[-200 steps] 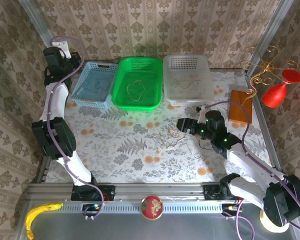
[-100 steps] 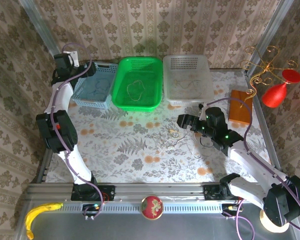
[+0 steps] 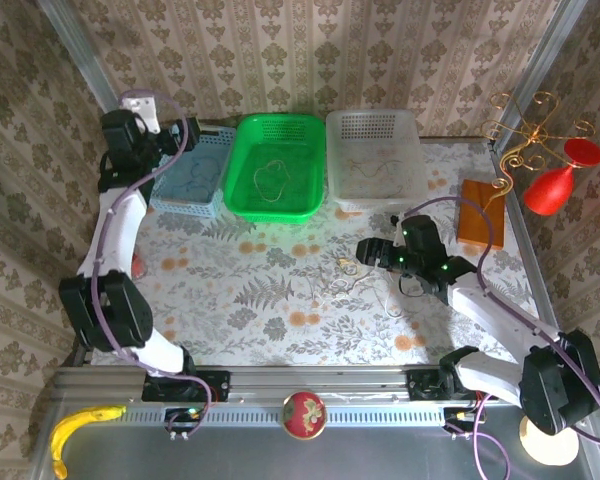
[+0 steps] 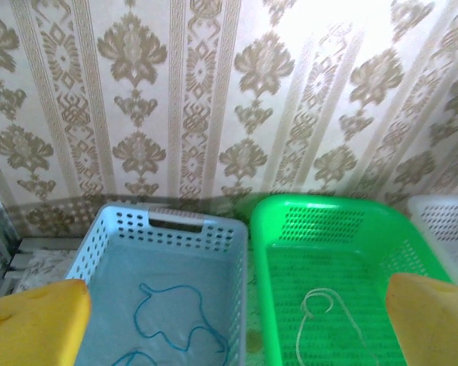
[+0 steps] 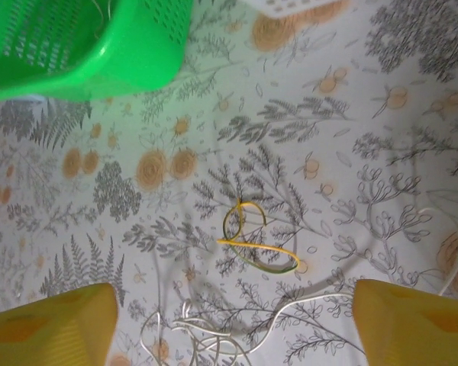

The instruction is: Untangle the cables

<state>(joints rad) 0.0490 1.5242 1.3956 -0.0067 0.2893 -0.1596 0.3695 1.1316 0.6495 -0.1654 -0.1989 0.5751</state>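
Loose cables [image 3: 344, 272] lie on the worktop [image 3: 260, 300].
The right fingers [image 5: 46, 324] stand spread, empty, above the yellow cable [image 5: 252, 247] and white cable [image 5: 206, 328]; farther back, the left fingers [image 4: 30, 320] gape over the blue basket [image 4: 168, 221] and green basket [image 4: 328, 204], each holding a cable.

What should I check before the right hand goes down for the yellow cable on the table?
1. Right hand open and empty: ok, its fingers stand wide apart.
2. Yellow cable in front of the right hand: ok, it lies loose on the table.
3. Yellow cable free of the white cable: cannot tell, they lie close together.
4. Left hand open and empty: ok.
5. Blue cable inside the blue basket: ok.
6. Tan cable inside the green basket: ok.
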